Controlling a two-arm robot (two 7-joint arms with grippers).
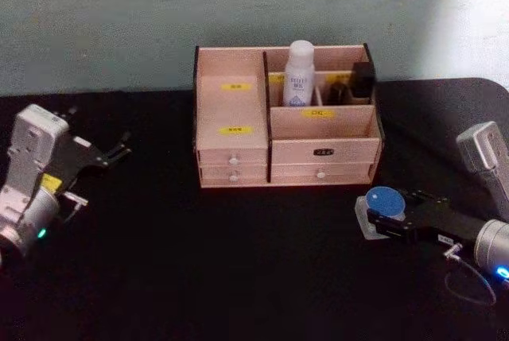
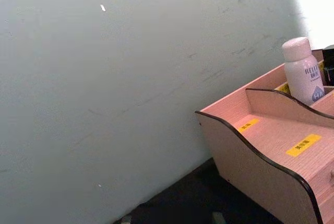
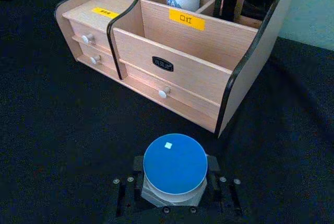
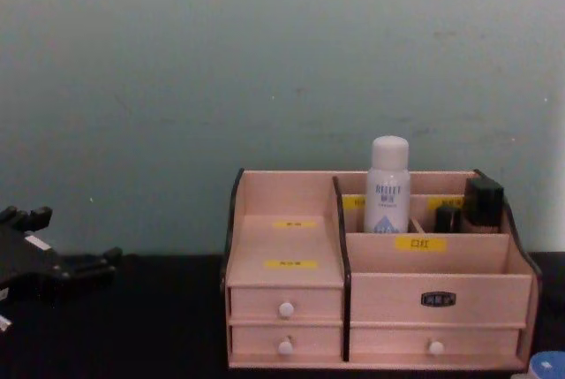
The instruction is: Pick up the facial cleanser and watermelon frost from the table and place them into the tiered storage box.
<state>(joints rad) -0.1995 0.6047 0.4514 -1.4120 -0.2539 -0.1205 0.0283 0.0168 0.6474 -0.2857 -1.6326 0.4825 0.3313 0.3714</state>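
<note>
The facial cleanser (image 1: 300, 75), a tall white bottle with blue lettering, stands upright in a rear compartment of the tiered storage box (image 1: 235, 110); it also appears in the chest view (image 4: 387, 185) and the left wrist view (image 2: 302, 72). The watermelon frost (image 1: 383, 200), a squat frosted jar with a blue lid (image 3: 175, 163), sits low over the black table in front of the box's right corner. My right gripper (image 1: 380, 218) is shut on the jar's sides. My left gripper (image 1: 119, 149) rests open at the far left, well away from the box.
Dark bottles (image 1: 362, 79) stand in the box's right rear compartments beside the cleanser. The box's front has small drawers with white knobs (image 3: 164, 93). A pale green wall (image 4: 265, 61) rises close behind the box. Black tabletop (image 1: 199, 261) stretches between the two arms.
</note>
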